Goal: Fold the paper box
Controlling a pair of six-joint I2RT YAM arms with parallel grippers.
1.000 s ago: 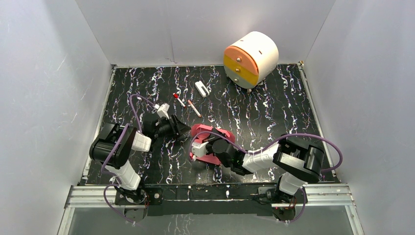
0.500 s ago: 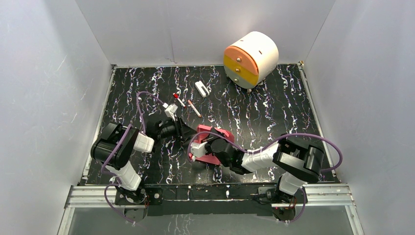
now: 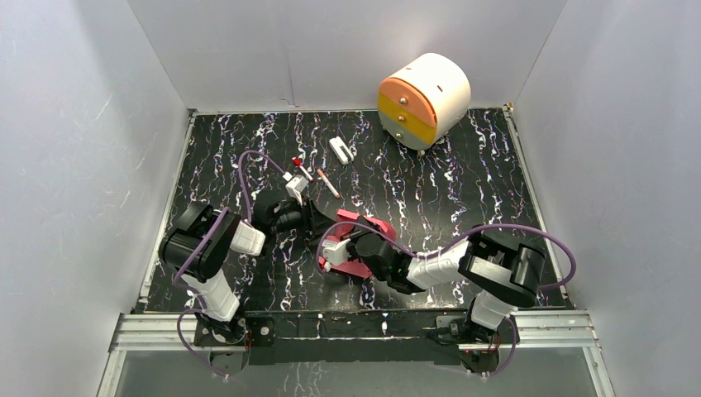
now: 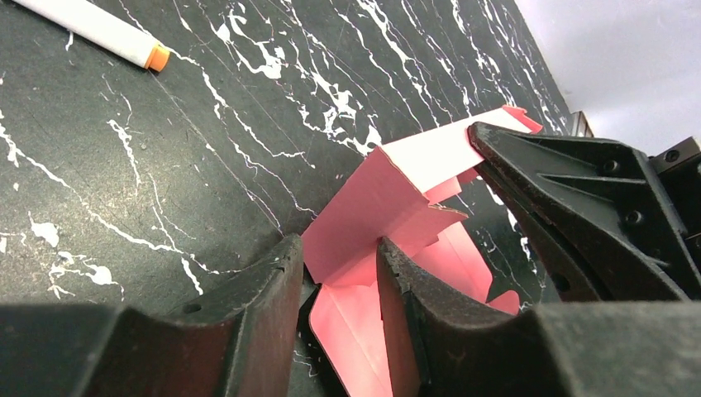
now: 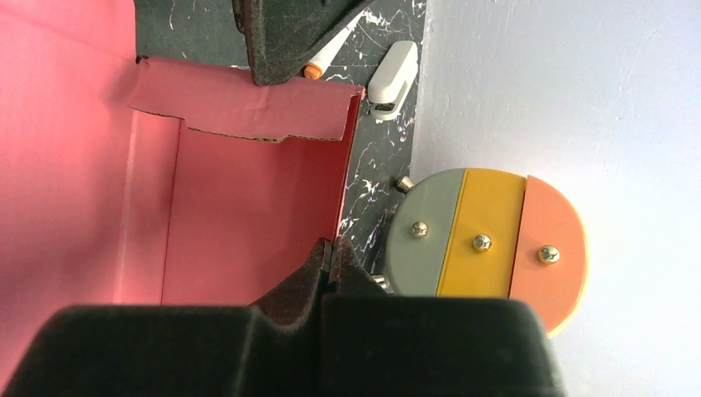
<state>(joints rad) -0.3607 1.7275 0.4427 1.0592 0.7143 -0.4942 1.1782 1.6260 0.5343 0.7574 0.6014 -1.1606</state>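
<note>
The paper box is pink-red card, half formed, with walls and flaps standing up, near the table's front middle. My right gripper is shut on the edge of one upright wall; the box's inside fills the left of the right wrist view. My left gripper is open at the box's left side. In the left wrist view its two fingers stand either side of a raised flap corner with gaps showing. The right gripper's black body is over the box's right side.
A round white drawer unit with orange and yellow fronts stands at the back right, also in the right wrist view. A small white item and two markers lie behind the box. One marker shows in the left wrist view.
My left gripper has moved right, from beside the box to its left flap, and now straddles it. The right gripper has kept its hold and barely moved.
</note>
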